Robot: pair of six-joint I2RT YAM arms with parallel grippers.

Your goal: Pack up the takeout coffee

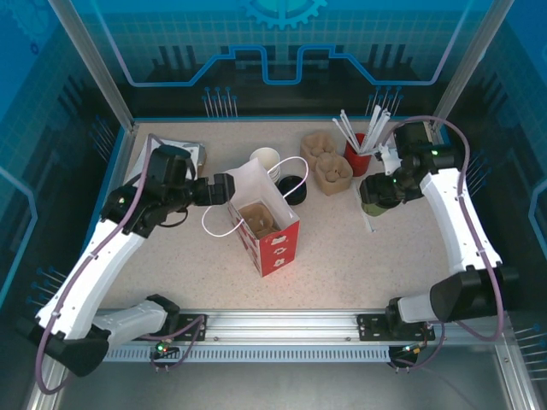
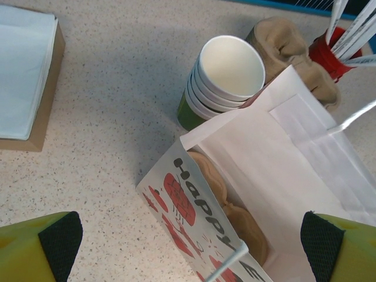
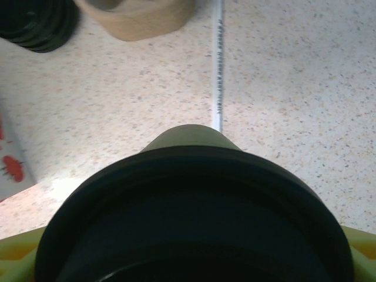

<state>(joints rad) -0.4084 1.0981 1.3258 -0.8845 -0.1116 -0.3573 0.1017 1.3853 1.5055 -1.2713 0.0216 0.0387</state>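
The takeout coffee (image 3: 194, 217), an olive-green paper cup with a black lid, sits between the yellow fingers (image 3: 17, 261) of my right gripper (image 3: 194, 267), which is shut on it. In the top view the takeout coffee (image 1: 373, 203) hangs at the right of the table, well apart from the bag. A white paper bag with red print (image 1: 267, 224) stands open at the centre with a brown cardboard carrier (image 2: 235, 205) inside. My left gripper (image 2: 191, 247) is open above the bag's printed wall, its pads (image 2: 59, 241) wide apart, holding nothing.
A stack of lidless cups (image 2: 226, 73) stands behind the bag, black lids (image 1: 295, 188) beside it. Brown carriers (image 1: 325, 158) and a red cup of straws (image 1: 359, 154) are at the back right. A loose straw (image 3: 217, 76) lies under the coffee. Napkins (image 2: 26, 70) lie back left.
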